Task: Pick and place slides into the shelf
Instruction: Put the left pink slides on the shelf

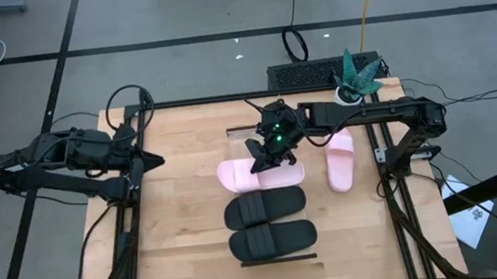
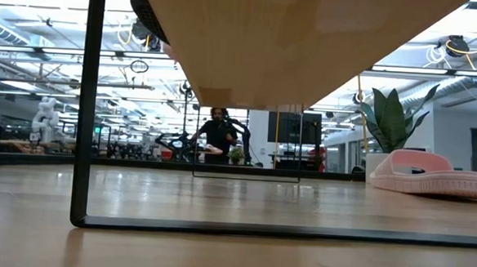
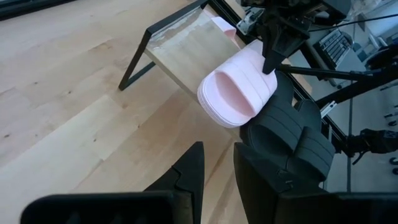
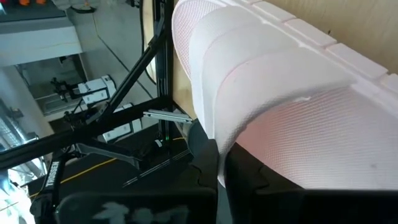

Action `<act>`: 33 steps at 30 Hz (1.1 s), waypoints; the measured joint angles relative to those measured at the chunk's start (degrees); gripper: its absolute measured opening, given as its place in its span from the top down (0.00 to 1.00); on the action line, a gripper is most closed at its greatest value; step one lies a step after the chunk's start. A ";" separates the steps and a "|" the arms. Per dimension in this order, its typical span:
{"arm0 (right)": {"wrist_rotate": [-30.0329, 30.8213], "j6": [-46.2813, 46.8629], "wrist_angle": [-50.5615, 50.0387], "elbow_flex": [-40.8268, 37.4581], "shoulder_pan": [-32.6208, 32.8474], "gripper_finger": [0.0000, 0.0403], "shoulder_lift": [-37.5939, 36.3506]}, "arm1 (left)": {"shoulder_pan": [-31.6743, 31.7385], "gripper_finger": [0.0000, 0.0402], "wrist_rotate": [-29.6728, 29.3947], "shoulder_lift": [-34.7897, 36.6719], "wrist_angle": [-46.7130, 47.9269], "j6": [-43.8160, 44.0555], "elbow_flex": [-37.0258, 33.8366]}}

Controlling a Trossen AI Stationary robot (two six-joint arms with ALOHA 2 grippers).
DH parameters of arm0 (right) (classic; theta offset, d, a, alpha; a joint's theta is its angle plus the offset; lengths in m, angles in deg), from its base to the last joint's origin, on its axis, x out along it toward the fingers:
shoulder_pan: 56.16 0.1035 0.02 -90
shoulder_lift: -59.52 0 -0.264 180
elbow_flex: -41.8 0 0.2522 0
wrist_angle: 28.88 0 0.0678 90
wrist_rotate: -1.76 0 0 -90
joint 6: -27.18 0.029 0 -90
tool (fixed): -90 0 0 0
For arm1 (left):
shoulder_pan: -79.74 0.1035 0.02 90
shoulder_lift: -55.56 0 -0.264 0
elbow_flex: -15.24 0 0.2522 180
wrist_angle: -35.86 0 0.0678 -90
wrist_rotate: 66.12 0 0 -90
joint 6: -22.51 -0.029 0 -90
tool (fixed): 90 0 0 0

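The right gripper [image 1: 260, 157], mid-frame, had its jaws shut on a pink slide [image 1: 243, 174] over the shelf [image 1: 246, 138], probably seating it beside the black pair [image 1: 267, 224]; left jaws part open.

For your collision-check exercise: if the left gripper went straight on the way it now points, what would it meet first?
Probably the held pink slide, directly ahead of the left gripper; the black pair lies off to the side. Depth is uncertain.

Two pale pink slides [image 1: 251, 174] [image 1: 341, 159], two matte black slides [image 1: 266, 207] [image 1: 273, 241], light wood table [image 1: 182, 213], light wood shelf [image 3: 186, 53] with dark frame, green plant [image 1: 359, 75]
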 joint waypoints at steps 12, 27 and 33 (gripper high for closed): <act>-1.03 0.44 -1.46 0.00 -0.02 1.00 -1.12 | -0.02 0.79 0.00 0.00 0.00 -0.41 0.02; -1.67 0.05 -3.37 0.00 0.00 1.00 -1.17 | 0.00 0.79 -0.02 0.00 0.00 -0.39 0.00; -1.88 0.62 -3.37 0.02 0.00 1.00 -1.18 | 0.00 0.79 -0.02 0.00 0.00 -0.38 0.00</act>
